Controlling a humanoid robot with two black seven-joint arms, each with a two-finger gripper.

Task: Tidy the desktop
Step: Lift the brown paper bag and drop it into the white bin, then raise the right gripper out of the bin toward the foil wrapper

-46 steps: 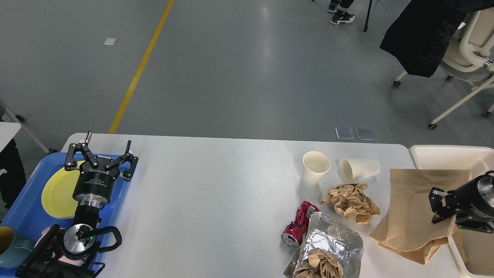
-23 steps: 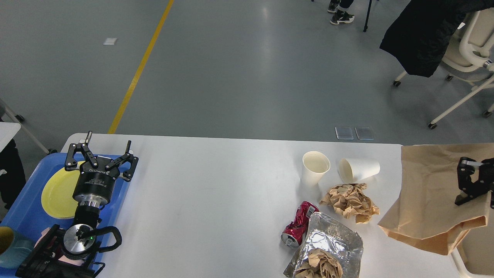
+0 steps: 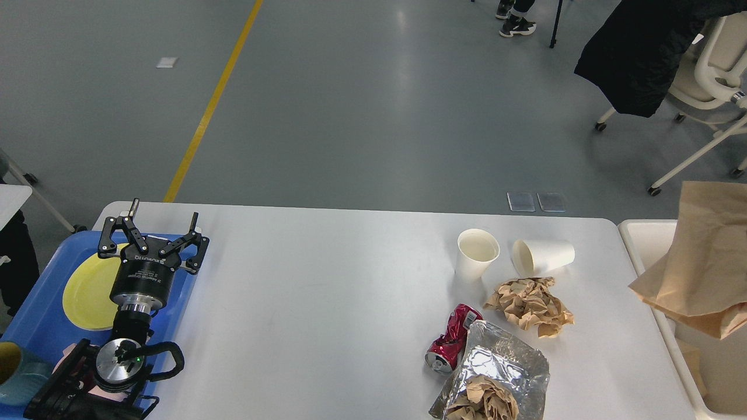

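Note:
The white desktop [image 3: 327, 303] carries litter at its right. There is an upright white paper cup [image 3: 477, 252], a white paper cup on its side [image 3: 544, 255], a crumpled brown paper ball [image 3: 530, 302], a crushed red can [image 3: 452, 345] and a foil bag [image 3: 496, 373] stuffed with crumpled paper. A brown paper bag [image 3: 703, 262] hangs in the air at the right edge, over the beige bin [image 3: 639, 236]. What holds it is out of view. My left gripper [image 3: 153, 230] is open and empty above the blue tray [image 3: 35, 318]. My right gripper is out of view.
The blue tray at the left holds a yellow plate [image 3: 87, 291] and a teal cup [image 3: 14, 373]. Office chairs [image 3: 709, 87] with a black coat stand on the floor at the far right. A yellow line [image 3: 213, 99] runs across the floor.
The brown paper bag has risen and moved right, off the desktop and over the beige bin. My right gripper, shut on it before, has left the view. The left arm is still.

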